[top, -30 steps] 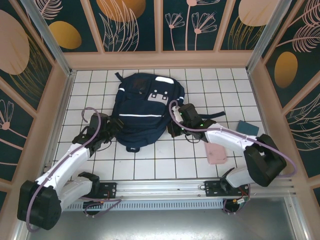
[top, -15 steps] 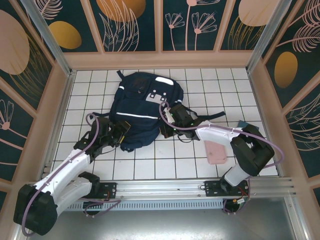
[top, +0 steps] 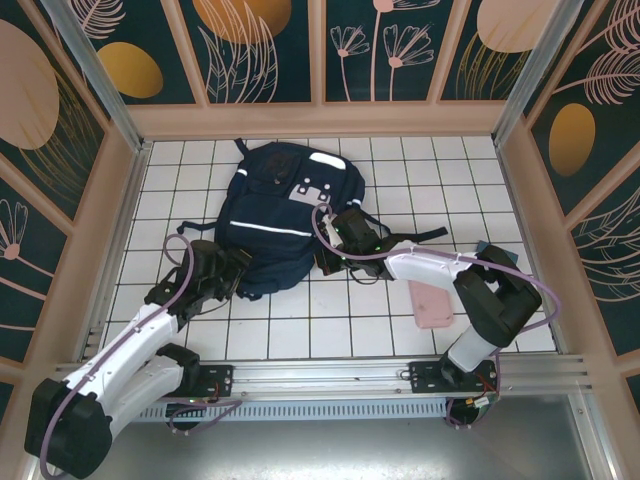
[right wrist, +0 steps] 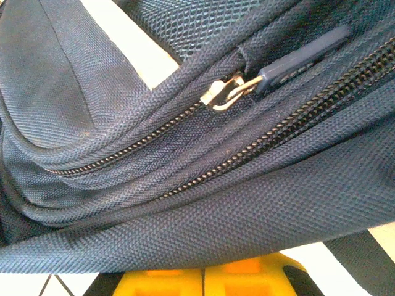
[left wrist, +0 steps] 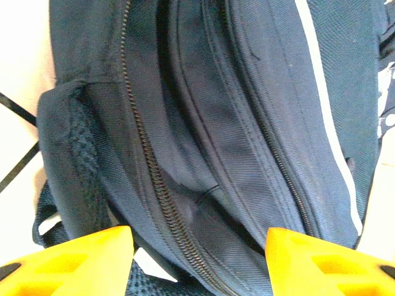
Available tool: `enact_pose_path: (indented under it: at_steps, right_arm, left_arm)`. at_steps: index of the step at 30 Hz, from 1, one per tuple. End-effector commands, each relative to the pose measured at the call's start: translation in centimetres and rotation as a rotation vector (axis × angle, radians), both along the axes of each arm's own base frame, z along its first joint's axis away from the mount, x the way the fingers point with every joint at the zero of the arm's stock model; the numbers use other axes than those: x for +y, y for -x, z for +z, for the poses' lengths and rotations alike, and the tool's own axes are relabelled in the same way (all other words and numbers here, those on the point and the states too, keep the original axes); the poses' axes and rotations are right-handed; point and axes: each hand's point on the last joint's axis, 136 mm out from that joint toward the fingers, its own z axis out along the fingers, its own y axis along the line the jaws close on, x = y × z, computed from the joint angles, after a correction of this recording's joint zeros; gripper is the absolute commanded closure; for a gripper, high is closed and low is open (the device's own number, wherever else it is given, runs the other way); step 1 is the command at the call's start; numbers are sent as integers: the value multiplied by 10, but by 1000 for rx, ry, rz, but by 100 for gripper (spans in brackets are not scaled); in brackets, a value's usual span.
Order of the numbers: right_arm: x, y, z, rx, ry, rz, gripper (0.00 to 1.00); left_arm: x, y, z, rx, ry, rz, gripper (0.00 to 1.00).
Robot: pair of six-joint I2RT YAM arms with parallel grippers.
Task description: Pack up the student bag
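showing one student bag [top: 283, 215], one pink case [top: 432, 306]

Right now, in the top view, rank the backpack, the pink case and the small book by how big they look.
1. backpack, by far the largest.
2. pink case.
3. book, smallest as seen, but the right arm covers most of it, so case versus book is unsure.

A flat pink case [top: 432, 305] lies on the white-tiled tabletop [top: 300, 320], right of centre in the lower half of the overhead frame, its long side running up and down. Dark teal wall panels [top: 260, 50] painted with gold discs and pale leaf outlines enclose the scene. A metal rail [top: 320, 375] crosses the bottom edge.
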Motion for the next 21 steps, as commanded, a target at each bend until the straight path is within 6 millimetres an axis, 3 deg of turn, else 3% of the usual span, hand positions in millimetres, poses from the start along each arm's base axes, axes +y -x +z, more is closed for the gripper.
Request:
enact_pose_path:
  at_steps: [1, 5, 10, 14, 17, 21]
  right_arm:
    - [17, -24, 28, -90, -74, -31, 100]
    - [21, -17, 29, -80, -87, 7, 100]
    - [11, -9, 23, -71, -51, 15, 100]
    - [-22, -8, 11, -83, 57, -45, 100]
    - [-54, -20, 6, -96, 113, -135, 100]
    - [-83, -39, 12, -138, 137, -232, 100]
  left_arm:
    - [-3, -1, -8, 12, 2, -5, 43]
    - [-18, -11, -10, -6, 58, -44, 52]
    - [-15, -17, -18, -5, 21, -37, 67]
    - [14, -13, -30, -7, -87, 70, 89]
    - [33, -8, -36, -15, -154, 134, 100]
    - [34, -4, -40, -6, -153, 133, 100]
